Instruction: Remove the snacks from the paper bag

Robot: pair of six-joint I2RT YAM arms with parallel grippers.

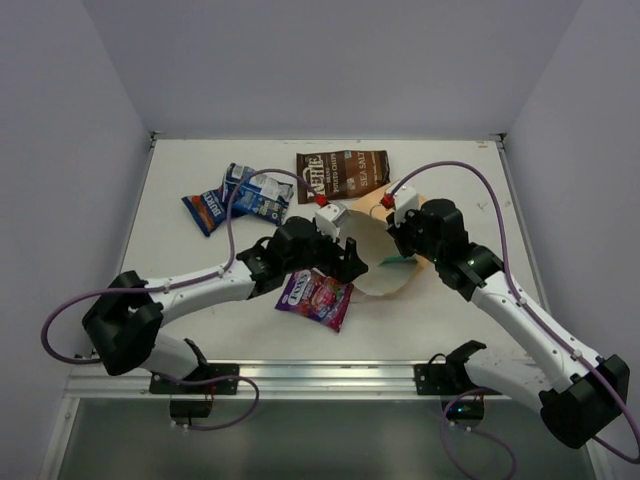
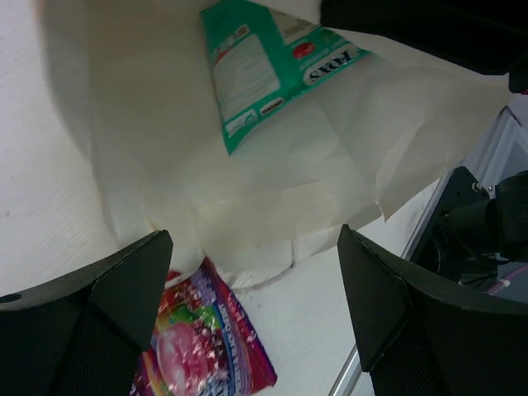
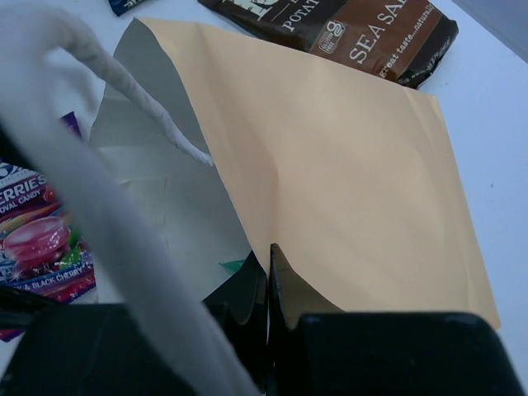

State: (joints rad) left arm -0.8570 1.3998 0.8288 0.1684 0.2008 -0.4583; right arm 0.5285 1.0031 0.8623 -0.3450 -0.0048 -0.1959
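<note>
Tan kraft paper bag [image 3: 346,165], white inside, flat teal foil packet [image 2: 256,74] within

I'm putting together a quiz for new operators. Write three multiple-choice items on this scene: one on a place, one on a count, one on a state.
1. Where is the teal packet?
A) inside the paper bag
B) on top of the chip bag
C) beside the left arm's base

2. How many packets lie on the table outside the bag?
A) two
B) four
C) six

3. How is the right gripper?
A) open above the table
B) shut on the paper bag's edge
C) shut on a packet

Answers:
1 A: the left wrist view shows it against the bag's white inside.
2 B: the brown chip bag, left blue packet, right blue packet and purple packet lie outside.
3 B: its fingers pinch the tan edge.
</note>
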